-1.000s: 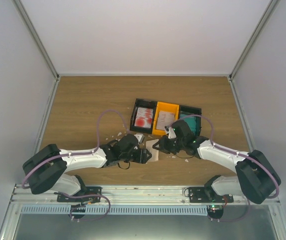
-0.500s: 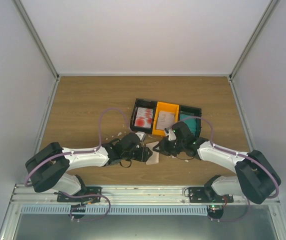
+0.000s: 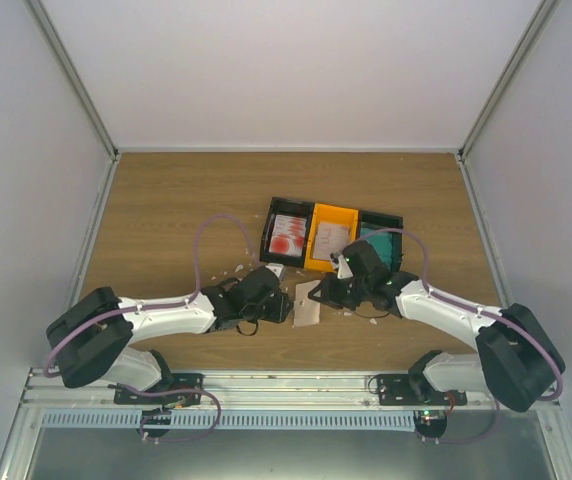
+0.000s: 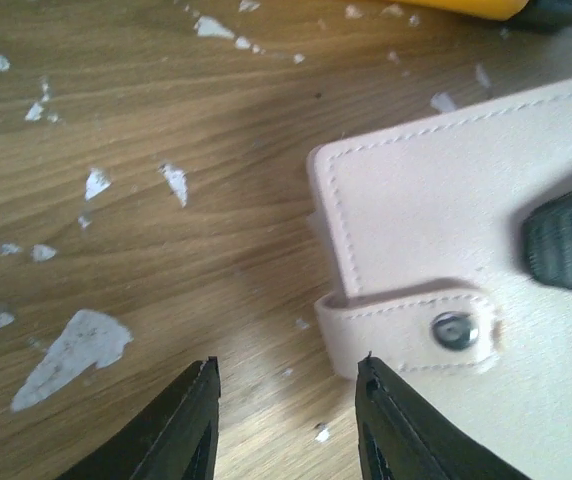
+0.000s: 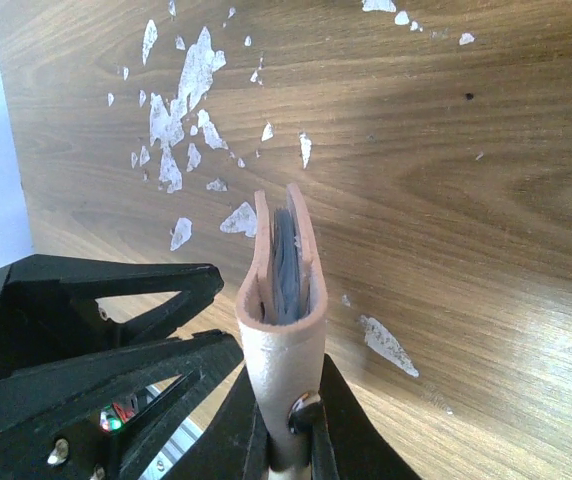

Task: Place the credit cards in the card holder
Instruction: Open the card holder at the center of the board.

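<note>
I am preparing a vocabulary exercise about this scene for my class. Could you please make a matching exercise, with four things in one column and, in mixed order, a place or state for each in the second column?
Column one
1. card holder
2. left gripper
3. orange bin
4. white card with red mark

Column two
A. lies in the left black bin
B. jaws apart, holding nothing
C. clamped by the right gripper
D. holds a pale card

Pairs: 1-C, 2-B, 3-D, 4-A

Robot lab cell: white panel walls [image 3: 296,70], aluminium frame [image 3: 73,80], wood-grain table [image 3: 166,200], arms [image 3: 166,318] bolted to rail [image 3: 296,395].
</note>
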Robot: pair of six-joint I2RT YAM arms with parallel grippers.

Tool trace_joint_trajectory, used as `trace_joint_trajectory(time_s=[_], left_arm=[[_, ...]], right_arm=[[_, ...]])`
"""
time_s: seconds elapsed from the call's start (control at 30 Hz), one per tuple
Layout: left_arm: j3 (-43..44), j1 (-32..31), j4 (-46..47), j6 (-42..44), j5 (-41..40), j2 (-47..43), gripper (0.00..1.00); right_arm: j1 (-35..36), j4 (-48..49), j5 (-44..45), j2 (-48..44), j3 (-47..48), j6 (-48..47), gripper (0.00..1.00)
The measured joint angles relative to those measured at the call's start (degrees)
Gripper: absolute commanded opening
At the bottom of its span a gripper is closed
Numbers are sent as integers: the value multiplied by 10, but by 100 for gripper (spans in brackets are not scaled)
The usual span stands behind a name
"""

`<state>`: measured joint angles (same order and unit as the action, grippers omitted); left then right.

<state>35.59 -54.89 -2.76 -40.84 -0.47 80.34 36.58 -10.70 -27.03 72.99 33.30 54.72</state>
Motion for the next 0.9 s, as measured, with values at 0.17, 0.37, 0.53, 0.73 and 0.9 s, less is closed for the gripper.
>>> trace_joint_trajectory(time_s=[0.17,0.37,0.53,0.73,0.9], left_arm=[[-2,3,-21,8,6,-2,53],[-1,3,13,27,74,-7,66],[18,3,31,31,106,9,67],[36,3,31,30,95,47,55],[36,3,16,28,68,57,44]], right_arm=[[0,-8,2,0,2,-5,0],[0,-9,1,1,2,-14,1],[0,-8,-3,2,2,-16,1],[0,-4,-2,2,-6,-15,0],[0,-3,-2,2,-14,-15,0]])
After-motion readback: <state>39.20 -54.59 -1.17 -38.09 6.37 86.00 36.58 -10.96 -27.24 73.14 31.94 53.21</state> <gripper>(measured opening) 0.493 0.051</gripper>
